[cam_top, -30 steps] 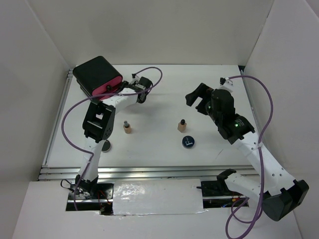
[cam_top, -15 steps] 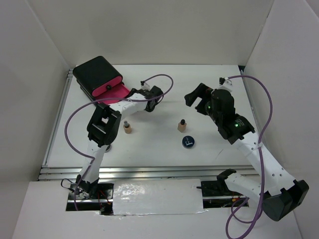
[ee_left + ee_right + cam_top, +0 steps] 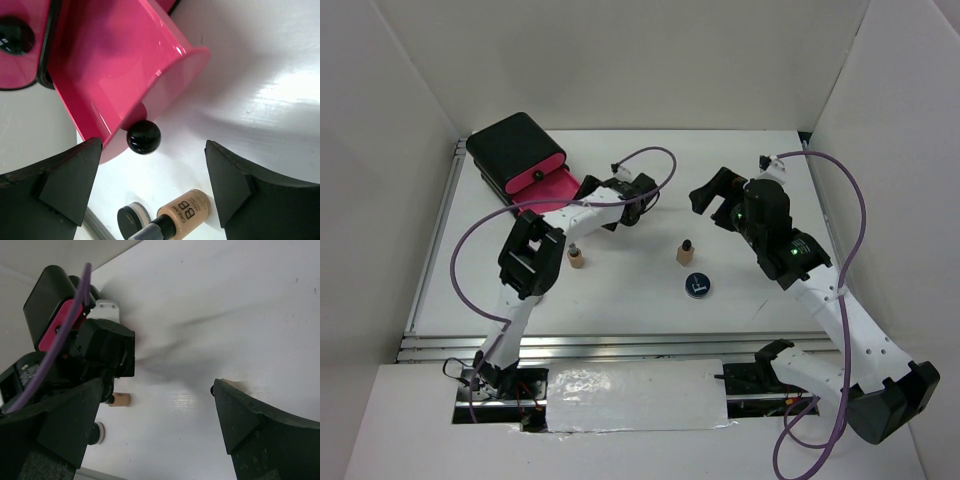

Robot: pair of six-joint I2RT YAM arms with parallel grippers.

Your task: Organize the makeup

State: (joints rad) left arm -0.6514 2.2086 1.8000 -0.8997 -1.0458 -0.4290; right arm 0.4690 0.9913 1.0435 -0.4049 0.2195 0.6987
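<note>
Two tan bottles (image 3: 577, 259), two round compacts (image 3: 697, 286), one open pink drawer (image 3: 557, 187).

The glossy pink plastic drawer (image 3: 125, 65) carries a round black knob (image 3: 143, 136), and the large box (image 3: 515, 148) behind it is matte black. The tan bottle (image 3: 187, 212) bears dark "BB CREAM" lettering and a dark cap. One round black compact (image 3: 697, 285) is blue-rimmed with a white mark; the table (image 3: 650, 305) is plain white.

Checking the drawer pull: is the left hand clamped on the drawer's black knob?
No, the left hand is wide open and the knob touches neither side.
</note>
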